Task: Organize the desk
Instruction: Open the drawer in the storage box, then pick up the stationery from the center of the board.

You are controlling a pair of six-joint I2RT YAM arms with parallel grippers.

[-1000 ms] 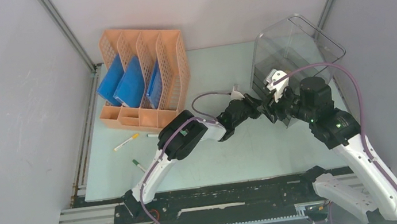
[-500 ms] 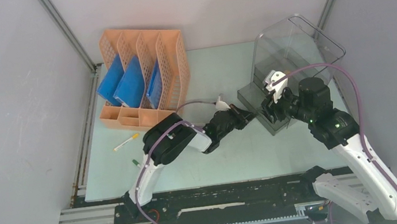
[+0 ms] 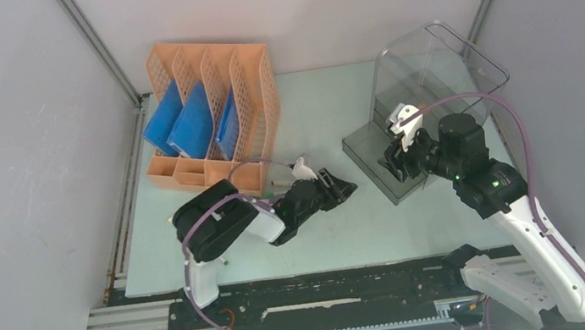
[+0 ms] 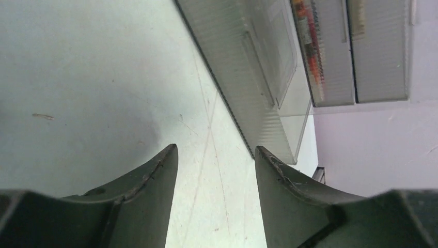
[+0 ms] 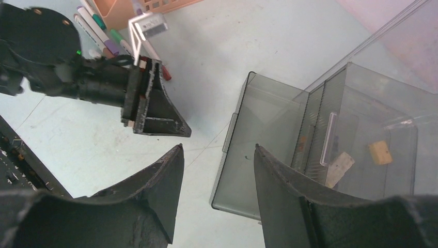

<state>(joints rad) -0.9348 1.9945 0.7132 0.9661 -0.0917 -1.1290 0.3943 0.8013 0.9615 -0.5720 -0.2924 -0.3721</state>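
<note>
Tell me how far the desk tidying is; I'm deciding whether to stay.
Done: blue folders stand in the orange rack; a drawer is pulled out of the clear box. In hand: nothing, left tool and right tool both open and empty. Left: markers lie loose on the desk beside the rack.

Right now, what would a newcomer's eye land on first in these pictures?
The orange file rack holding blue folders stands out at the far left of the desk. At the far right sits a clear drawer box with one smoky drawer pulled out. The left gripper, mid-desk, and the right gripper, over that drawer, are both open and empty.
</note>
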